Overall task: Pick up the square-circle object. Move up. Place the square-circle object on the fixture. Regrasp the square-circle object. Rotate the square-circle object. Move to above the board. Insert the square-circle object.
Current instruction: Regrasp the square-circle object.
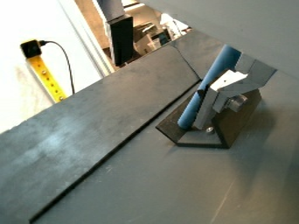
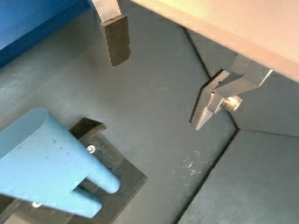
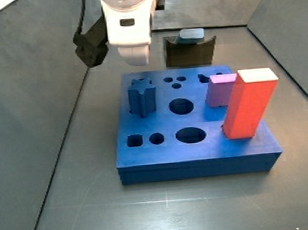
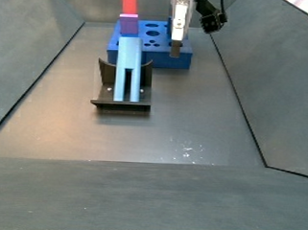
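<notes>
In a side view, furthest left, the fixture [image 4: 120, 98] stands on the dark grey floor [image 4: 169, 132]: a dark L-shaped bracket on a base plate. The square-circle object [image 4: 129, 70], a slim light blue bar, leans on it, its long axis at a slant and its back against the bracket's upright arm. Nothing grips it.

Behind it and slightly to the right sits the board [image 4: 150, 38], bright blue, with round holes visible in its top. A tall red block [image 4: 127, 3] rises from its far side. In a side view from the opposite end, the board [image 3: 187, 149] fills the middle of the picture, the red block [image 3: 249, 103] stands near its right edge, and a small pink block [image 3: 222, 88] is just beside it. A small dark block [image 3: 189, 48] sits just behind the board.

Furthest right is the pincer [image 4: 180, 34], hanging from the arm above the area beside the board. It is released and empty: in a wrist view its two silver fingers [image 2: 114, 39] stand well apart with only bare floor between them.

The relation that matters: the bar is well apart from the pincer, lower down and away from the board. In a wrist view the bar [image 2: 52, 171] and the fixture [image 2: 122, 179] lie off to one side of the released pincer [image 2: 163, 74], not between its fingers. Judging from this, the placing step looks done and the regrasp is next. That would mean travelling back to the fixture and closing across the bar's narrow sides while it leans at a slant. It is only leaning there, so a glancing touch could tip it.
</notes>
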### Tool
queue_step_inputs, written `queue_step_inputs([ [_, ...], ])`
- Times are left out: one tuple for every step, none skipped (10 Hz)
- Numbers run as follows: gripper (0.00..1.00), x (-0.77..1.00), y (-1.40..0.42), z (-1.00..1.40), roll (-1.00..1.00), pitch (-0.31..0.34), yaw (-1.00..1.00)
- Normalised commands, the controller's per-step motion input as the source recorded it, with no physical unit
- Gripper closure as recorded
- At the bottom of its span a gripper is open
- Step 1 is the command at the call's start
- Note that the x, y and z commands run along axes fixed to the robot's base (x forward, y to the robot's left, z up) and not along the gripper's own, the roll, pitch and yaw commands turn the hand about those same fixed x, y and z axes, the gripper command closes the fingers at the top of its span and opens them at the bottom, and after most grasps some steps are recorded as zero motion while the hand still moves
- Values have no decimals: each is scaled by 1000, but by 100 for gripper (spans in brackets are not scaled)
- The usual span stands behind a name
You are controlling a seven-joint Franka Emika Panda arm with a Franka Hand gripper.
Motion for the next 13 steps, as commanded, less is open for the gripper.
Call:
queue_step_inputs([
  [0, 54, -40, -1, 162, 534, 270],
  [0, 72, -40, -6, 123, 427, 358],
  [0, 69, -42, -12, 112, 325, 398],
  [0, 62, -43, -13, 104, 195, 408],
  [0, 59, -43, -11, 93, 138, 396],
  [0, 52, -40, -3, 71, 27, 340],
  [0, 52, -43, -11, 66, -10, 315],
  [0, 49, -42, -17, 72, -46, 269],
  [0, 48, -42, -16, 76, -66, 208],
  [0, 1000, -22, -6, 132, -128, 116],
  [0, 1000, -20, -10, 134, -123, 85],
  [0, 1000, -16, -30, 148, -100, 35],
  [0, 1000, -17, -32, 150, -92, 16],
])
